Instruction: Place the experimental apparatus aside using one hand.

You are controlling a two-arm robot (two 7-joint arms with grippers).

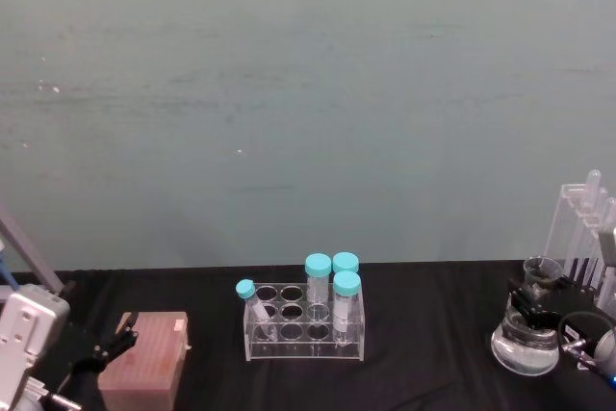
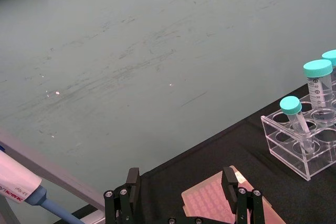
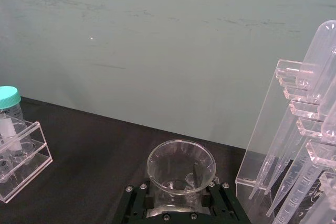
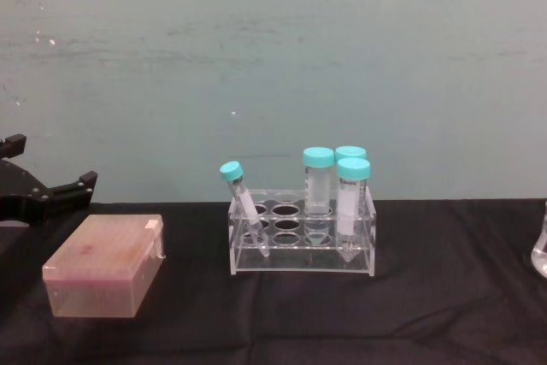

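1. Head view: the flask [image 1: 526,342] with clear liquid sits at the lower right of the frame, in front of the tall clear stand [image 1: 580,228] holding pipettes. The right gripper [image 1: 535,303] is at the flask's neck, fingers on either side of it. At the lower left, the left gripper [image 1: 114,348] sits idle beside a pink tip box [image 1: 146,361]. A clear tube rack [image 1: 306,329] with teal-capped tubes stands at the bottom centre.

2. Left wrist view: the left gripper's jaws stand wide apart with nothing between them, above the pink box.

3. Right wrist view: the flask's open mouth fills the bottom centre, the black fingers [image 3: 135,195] close against both sides of its neck. They look clamped on it. The stand rises along the right edge.

4. Chest view: a sliver of the flask shows at the right edge, resting on the black cloth [image 4: 342,314].

5. Progress: the flask looks gripped but not lifted; moving it aside remains, and the stand is untouched.
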